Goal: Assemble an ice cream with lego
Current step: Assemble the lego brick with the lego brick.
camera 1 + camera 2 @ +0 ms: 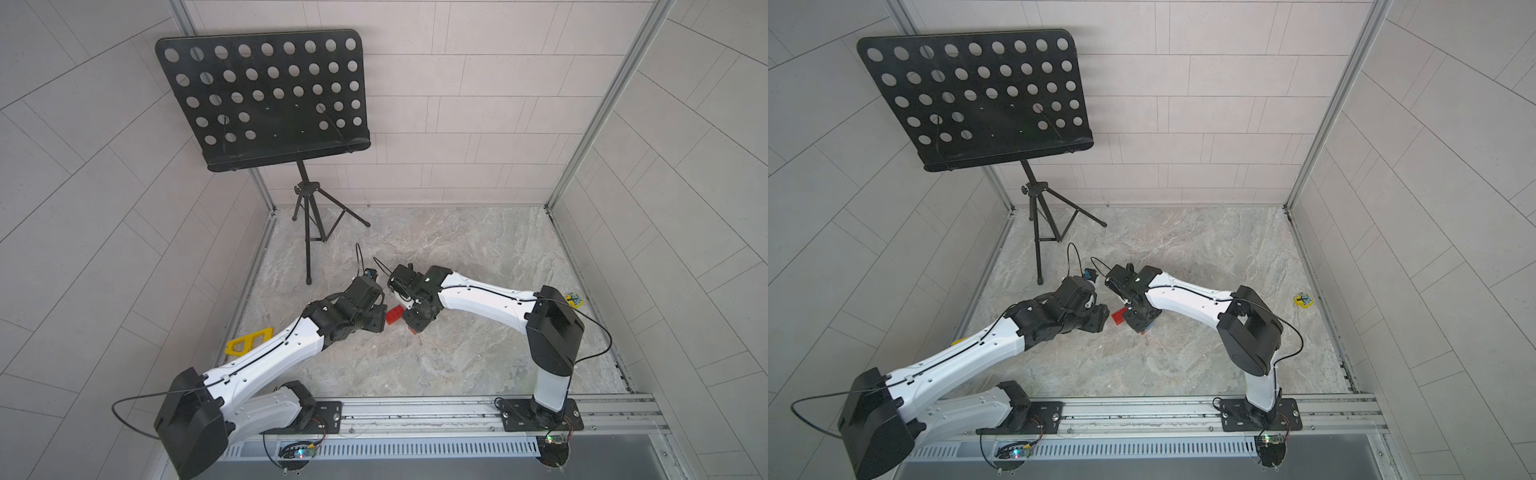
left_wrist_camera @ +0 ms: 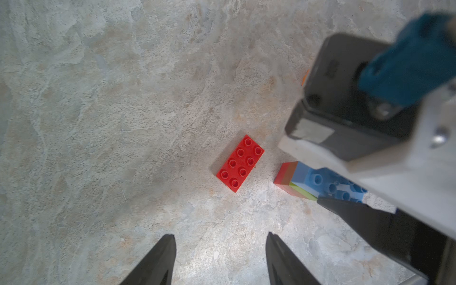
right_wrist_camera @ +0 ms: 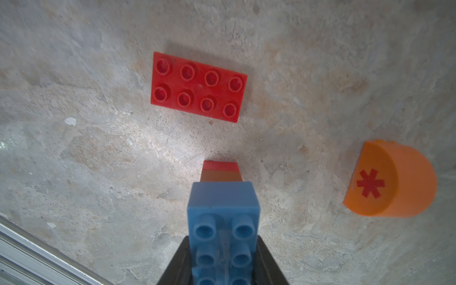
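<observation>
The partial ice cream consisted of a blue brick seated on a narrow stem of lime green, brown-orange and red bricks. The right gripper was clamped on the blue brick's sides and held the stack tilted near the centre of the table. Whether the stem's end touched the surface could not be determined. The red oblong brick lay flat, studs up, just beside the stack and unattached. The orange half-round dome rested on the table apart from both, asterisk face visible. The left gripper hovered near the red oblong brick, fingers parted and empty. A yellow triangular frame lay by the table's left edge.
</observation>
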You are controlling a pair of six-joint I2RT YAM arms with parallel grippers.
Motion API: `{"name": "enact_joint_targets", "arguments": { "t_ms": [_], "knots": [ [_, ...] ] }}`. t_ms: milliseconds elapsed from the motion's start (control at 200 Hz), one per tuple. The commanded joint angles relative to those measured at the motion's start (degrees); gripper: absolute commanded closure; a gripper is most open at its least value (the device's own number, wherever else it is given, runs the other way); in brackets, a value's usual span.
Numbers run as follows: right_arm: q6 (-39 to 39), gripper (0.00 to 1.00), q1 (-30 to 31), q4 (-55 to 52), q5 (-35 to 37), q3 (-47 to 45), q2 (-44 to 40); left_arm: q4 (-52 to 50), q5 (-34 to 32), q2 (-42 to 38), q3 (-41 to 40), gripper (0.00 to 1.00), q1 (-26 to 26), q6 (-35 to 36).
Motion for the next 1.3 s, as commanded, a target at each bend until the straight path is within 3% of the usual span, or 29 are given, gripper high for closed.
{"name": "enact_joint_targets", "arguments": {
  "t_ms": [0, 455, 715, 946, 1121, 1296],
  "knots": [
    [-1.46, 0.78, 0.07, -0.77, -3.74, -4.15, 8.51, 0.07, 0.20, 0.33, -0.61, 0.35, 0.36, 0.34],
    [-1.32, 0.78, 0.24, -1.07, -3.00, -4.64, 11.05, -0.11, 0.20, 1.39, -0.27, 0.35, 0.40, 0.45],
    [-6.22, 0.79, -2.62, -3.29, -0.53, -3.27, 4.11, -2.77, -2.67, -3.01, 1.65, 0.35, 0.36, -0.87],
    [-17.16, 0.79, -6.04, -7.89, -2.10, 2.84, -5.40, -4.89, -6.10, -13.41, 2.52, 0.33, 0.39, -5.35],
    [-30.33, 0.79, -5.09, -10.72, -2.70, 4.31, -10.48, -6.56, -9.23, -20.91, 1.84, 0.23, 0.44, -5.65],
    [-42.85, 0.80, -4.68, -8.30, -2.98, 0.72, -14.34, -9.10, -8.41, -20.06, 3.87, 0.21, 0.75, -4.10]
  ]
}}
